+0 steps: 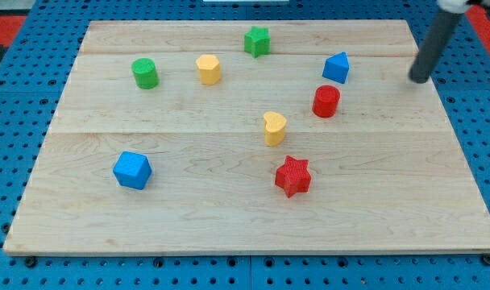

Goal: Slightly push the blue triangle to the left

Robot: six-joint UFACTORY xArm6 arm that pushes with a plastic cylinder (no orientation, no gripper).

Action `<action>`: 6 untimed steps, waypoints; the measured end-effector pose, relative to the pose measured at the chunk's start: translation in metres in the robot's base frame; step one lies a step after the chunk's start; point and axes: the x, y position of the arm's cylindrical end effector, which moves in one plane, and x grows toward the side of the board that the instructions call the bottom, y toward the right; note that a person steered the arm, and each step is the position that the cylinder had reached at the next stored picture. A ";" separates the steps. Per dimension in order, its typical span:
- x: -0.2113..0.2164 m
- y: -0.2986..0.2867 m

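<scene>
The blue triangle block sits near the top right of the pale wooden surface. To its left the wood is bare up to the green star block. The red round block sits just below it. My tip, a bare rod holding nothing, is off to its right, not touching. I cannot tell which way the triangle points.
</scene>
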 end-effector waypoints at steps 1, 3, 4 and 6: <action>0.001 -0.057; -0.010 -0.121; -0.016 -0.172; -0.017 -0.081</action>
